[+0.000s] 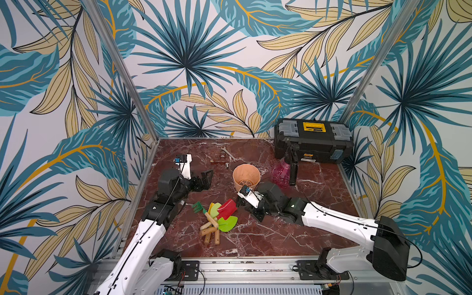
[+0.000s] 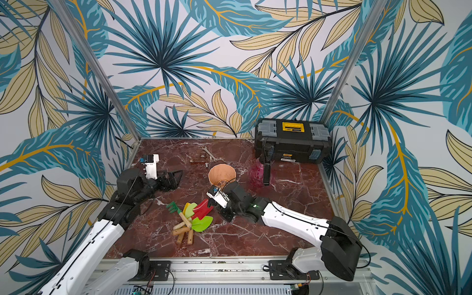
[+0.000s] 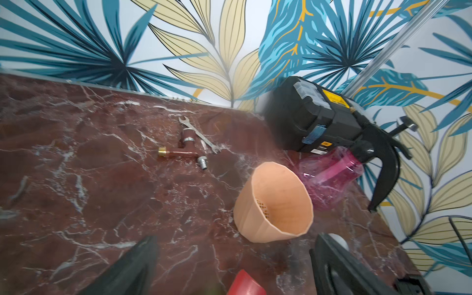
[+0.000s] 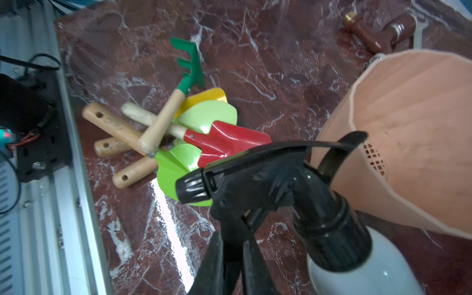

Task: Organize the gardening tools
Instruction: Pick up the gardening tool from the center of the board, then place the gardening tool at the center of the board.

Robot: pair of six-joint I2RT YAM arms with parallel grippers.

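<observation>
Done: we see nothing inside the pot point(image 1: 245, 170); we judge that no tool is sorted yet.
Hand tools: all five lie in one crossed heap point(image 1: 212, 221) in front of the pot, towards the robot, with the dark-green rake point(image 1: 197, 207) on top.
Pink sprayer point(image 1: 279, 172): stands just beside the pot, on the toolbox point(image 1: 313, 143) side.
Right claw point(image 4: 231, 245): the right wrist view shows it pressed nearly together, pinching the black trigger of a pale sprayer point(image 4: 255, 184) close to the pot's wall. We cannot find this sprayer in the top views, where the arm covers that spot.
Left claw point(image 1: 204, 180): spread wide and empty, apart from the pot on the side away from the toolbox.
Left to do: everything, by our judgement, both sprayers and five tools.
Bystanders: a wrench point(image 1: 228, 153) and brass fittings point(image 1: 219, 161) lie behind the pot.
In the way: the handles cross, so lifting one may drag others. The red trowel point(image 1: 226, 208) lies in the heap, its blade on the side nearest the pot.
</observation>
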